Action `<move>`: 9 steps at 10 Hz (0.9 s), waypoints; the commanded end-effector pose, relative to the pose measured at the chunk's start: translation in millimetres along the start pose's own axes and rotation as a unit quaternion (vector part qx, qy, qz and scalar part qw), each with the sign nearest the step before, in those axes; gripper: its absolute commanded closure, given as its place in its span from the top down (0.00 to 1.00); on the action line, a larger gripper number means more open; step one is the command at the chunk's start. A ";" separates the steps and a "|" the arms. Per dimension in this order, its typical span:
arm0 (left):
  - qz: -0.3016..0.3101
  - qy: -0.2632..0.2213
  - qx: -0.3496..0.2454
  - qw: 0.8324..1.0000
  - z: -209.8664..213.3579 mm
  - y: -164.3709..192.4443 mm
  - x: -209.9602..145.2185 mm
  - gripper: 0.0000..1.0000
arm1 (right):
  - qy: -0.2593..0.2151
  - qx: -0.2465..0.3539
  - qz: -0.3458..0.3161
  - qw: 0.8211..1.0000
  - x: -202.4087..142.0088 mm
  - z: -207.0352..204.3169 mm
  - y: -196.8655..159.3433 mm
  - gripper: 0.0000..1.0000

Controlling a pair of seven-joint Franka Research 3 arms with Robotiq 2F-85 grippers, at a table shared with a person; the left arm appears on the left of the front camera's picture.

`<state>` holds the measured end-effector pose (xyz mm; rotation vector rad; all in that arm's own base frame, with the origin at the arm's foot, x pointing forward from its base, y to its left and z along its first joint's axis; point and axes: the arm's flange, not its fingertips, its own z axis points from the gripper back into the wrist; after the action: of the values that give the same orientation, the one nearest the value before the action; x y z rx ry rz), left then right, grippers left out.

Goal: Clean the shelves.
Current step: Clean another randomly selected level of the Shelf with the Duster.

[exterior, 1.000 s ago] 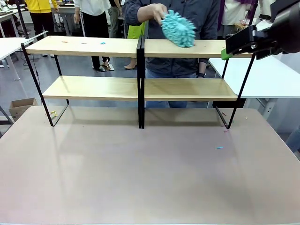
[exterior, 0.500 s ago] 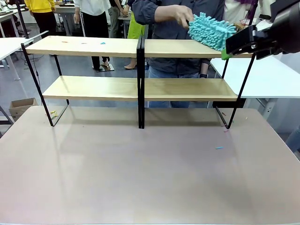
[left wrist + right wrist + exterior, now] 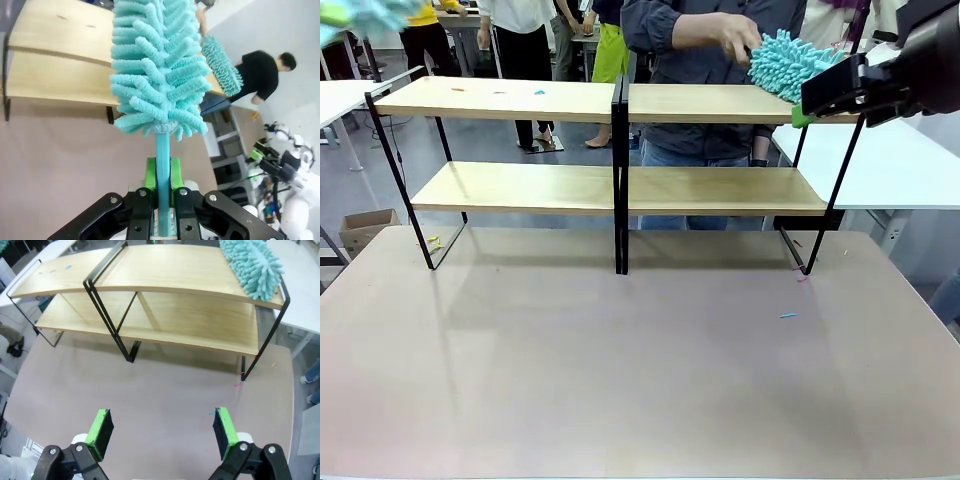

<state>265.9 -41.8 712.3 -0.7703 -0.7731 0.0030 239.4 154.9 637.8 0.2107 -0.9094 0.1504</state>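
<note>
Shelves (image 3: 620,180), two boards (image 3: 500,98) (image 3: 520,188), two teal dusters (image 3: 155,70) (image 3: 220,65)

We find the shelves (image 3: 520,99) at the tabletop's (image 3: 620,380) far side, a person (image 3: 700,60) behind, a duster (image 3: 782,62) on their top right end.

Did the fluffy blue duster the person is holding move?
Yes. The duster went right along the top shelf, away from the central post, toward the right end.
</note>
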 end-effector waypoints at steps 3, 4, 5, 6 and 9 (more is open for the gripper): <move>-0.072 0.129 0.122 0.982 -98.5 -48.9 -0.7 0.12 | 0.000 0.001 -0.002 1.000 0.0 -0.3 -0.2 1.00; -0.019 0.150 0.118 0.981 -99.5 -34.6 6.2 0.12 | 0.000 0.001 -0.002 1.000 0.0 -0.3 -0.2 1.00; -0.072 0.090 0.091 0.989 -93.4 -50.3 -5.9 0.12 | 0.000 0.001 -0.002 1.000 0.0 -0.3 -0.2 1.00; -0.072 0.090 0.091 0.989 -93.4 -50.3 -5.9 0.12 | 0.000 0.001 -0.002 1.000 0.0 -0.3 -0.2 1.00; -0.073 0.109 0.094 0.987 -102.2 -48.0 -3.2 0.12 | 0.000 0.001 -0.002 1.000 0.0 -0.3 -0.2 1.00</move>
<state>310.3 -137.9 699.5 -0.5394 -0.6243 -0.1506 239.3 154.8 637.9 0.2109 -0.9096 0.1503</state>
